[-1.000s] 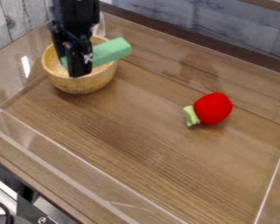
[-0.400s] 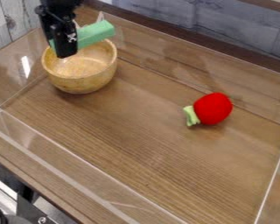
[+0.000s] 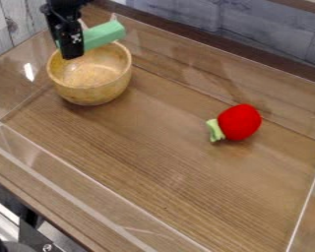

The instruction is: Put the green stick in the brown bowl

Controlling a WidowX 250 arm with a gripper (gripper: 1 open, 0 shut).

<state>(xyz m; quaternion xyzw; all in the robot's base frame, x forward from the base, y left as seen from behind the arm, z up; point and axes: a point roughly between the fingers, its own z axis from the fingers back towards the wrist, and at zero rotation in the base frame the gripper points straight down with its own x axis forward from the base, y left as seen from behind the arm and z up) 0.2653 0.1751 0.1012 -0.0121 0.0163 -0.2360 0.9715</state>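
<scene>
Since a second ago the gripper [image 3: 71,43] has slid toward the upper left of the frame, taking the green stick [image 3: 103,33] with it, so it's now over the far-left rim of the bowl instead of hanging right in front of it. Everything else stayed put.

Going near to far: the bottom of the frame is just bare wooden table [image 3: 160,167] with a clear wall round its edge. Mid-right sits the red fruit [image 3: 238,121] with its little green stem, well apart from the action and not part of my job, so I'm leaving it alone.

Upper left is the brown bowl [image 3: 91,79], upright, and its pale inside looks empty to me. Right above its back edge is the gripper, pointing straight down, jaws pinched on one end of the green stick. The rest of the stick pokes out to the right, tilted, up in the air, touching neither bowl nor table.

I'd guess gripping it by the end is why I'm parked off to the left: that puts the free length over the bowl's opening. It's about as long as the bowl is wide, so I'd centre it before letting go, or it could catch on the rim.
</scene>
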